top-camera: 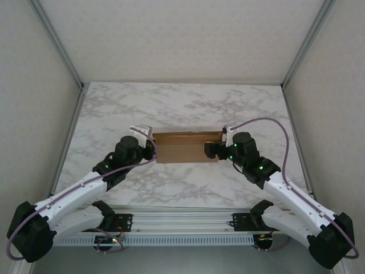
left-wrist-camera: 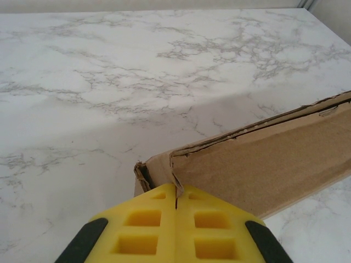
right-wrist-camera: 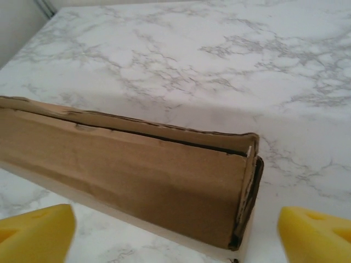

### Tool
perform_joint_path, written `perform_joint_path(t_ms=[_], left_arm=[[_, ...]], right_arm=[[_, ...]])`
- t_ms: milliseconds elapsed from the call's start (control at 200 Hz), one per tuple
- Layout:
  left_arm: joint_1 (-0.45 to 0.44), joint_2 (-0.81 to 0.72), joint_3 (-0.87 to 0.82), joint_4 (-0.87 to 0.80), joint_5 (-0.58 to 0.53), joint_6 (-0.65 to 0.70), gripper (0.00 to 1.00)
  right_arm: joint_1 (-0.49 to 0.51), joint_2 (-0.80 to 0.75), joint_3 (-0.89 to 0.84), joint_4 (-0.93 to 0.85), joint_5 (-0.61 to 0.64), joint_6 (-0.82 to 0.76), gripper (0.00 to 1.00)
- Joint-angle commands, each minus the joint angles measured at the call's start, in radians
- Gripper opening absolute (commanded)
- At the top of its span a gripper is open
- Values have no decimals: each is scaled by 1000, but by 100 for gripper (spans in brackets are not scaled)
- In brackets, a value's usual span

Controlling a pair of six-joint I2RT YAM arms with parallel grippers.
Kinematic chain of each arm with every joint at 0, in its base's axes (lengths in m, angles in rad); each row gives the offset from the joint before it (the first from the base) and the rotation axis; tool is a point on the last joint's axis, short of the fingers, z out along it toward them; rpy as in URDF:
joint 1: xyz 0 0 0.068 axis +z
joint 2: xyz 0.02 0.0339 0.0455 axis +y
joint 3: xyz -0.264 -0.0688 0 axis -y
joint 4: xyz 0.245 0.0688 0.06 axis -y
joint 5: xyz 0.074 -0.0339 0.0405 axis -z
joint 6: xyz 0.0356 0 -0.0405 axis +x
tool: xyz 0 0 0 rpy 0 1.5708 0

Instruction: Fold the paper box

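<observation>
Starting nearest the arm bases: the left gripper (left-wrist-camera: 175,190) has its yellow fingers pressed flat together, tips right up against the box's 9 o'clock corner. Whether a sliver of cardboard is caught in that seam, nobody could say from the left wrist view. The right gripper (right-wrist-camera: 175,213) is spread wide, one finger on either side of the 3 o'clock end and neither touching it, so that end sits free.

What could go wrong, as a guess:
- The layers at the 3 o'clock end gape a bit, with a dark gap down the corner. With nothing squeezing them, the tabs could spring out and the lid could pop open.
- If the left gripper pushes at all, the box has nothing bracing it on the far end. It'd likely slide toward 3 o'clock or spin on the slick marble.
- The 9 o'clock corner looks ragged, and more pressure there could crush it.
- If the right jaws close off-centre, they could cave in the thin wall.

The paper box (top-camera: 185,146) lies in the middle of the table (top-camera: 171,103), between the two grippers. It looks closed up, long and low. Its long axis runs 9 to 3 o'clock, a long side wall faces 6 toward the arms, and the lid seam runs along the upper edge.
</observation>
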Motion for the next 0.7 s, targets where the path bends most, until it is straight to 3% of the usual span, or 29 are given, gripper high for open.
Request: perform_joint_path(t_ms=[0, 215, 365, 461, 546, 641, 696], left_arm=[[-15, 30, -18, -180, 12, 3, 0], [-15, 29, -18, -180, 11, -2, 0], [-17, 30, -18, -177, 11, -3, 0], [-16, 27, -17, -179, 10, -2, 0], [-17, 25, -18, -179, 9, 0, 0], [-17, 23, -19, -180, 10, 0, 0], [-17, 21, -18, -181, 10, 0, 0]], right_arm=[[3, -32, 14, 4, -25, -22, 99], [3, -99, 74, -68, 120, 18, 99], [2, -129, 196, -177, 5, -22, 98], [1, -83, 287, -254, 37, -8, 81], [-8, -35, 360, -320, 115, 79, 56], [-44, 85, 503, -478, 111, 157, 44], [-77, 150, 573, -547, 50, 197, 44]])
